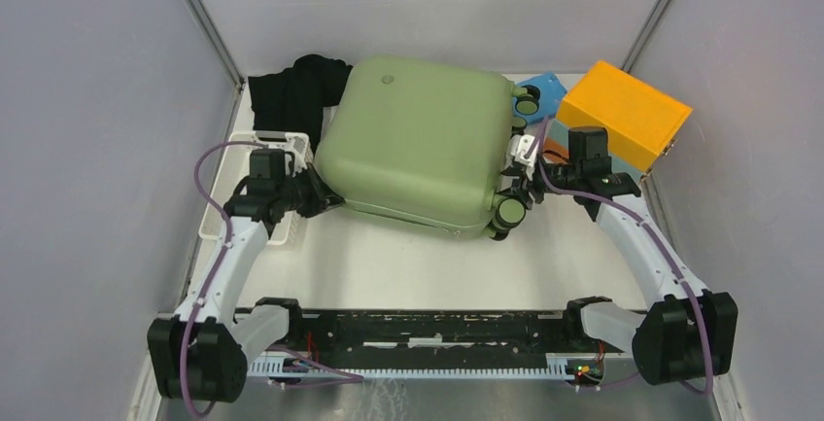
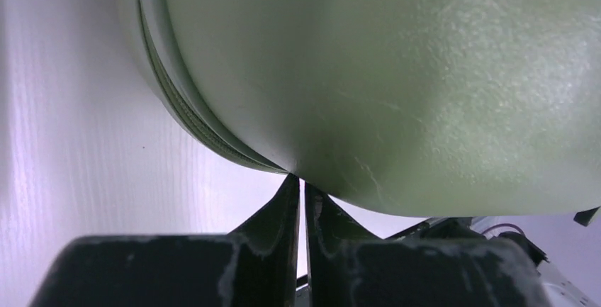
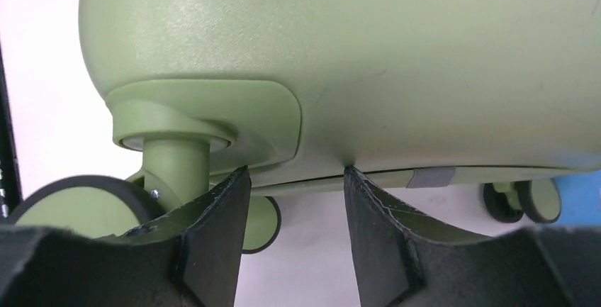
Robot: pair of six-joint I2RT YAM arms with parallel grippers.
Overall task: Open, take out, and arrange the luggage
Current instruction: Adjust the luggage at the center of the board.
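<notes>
My left gripper [image 2: 300,181] is pinched nearly closed against the rim of the sage-green suitcase [image 1: 418,139], while my right gripper [image 3: 294,174] stands spread, tips at its seam beside a wheel [image 3: 78,209].

The sage-green hard-shell suitcase [image 1: 418,144] with rounded corners lies flat at the far centre of the white desk [image 1: 408,265], slightly skewed. Its black-tyred wheels [image 1: 507,213] point right, and its seam appears closed.

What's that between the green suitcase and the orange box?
A light-blue piece lies there, against the orange box and by the suitcase's wheel. The top view shows it; what it is, I cannot tell.
</notes>
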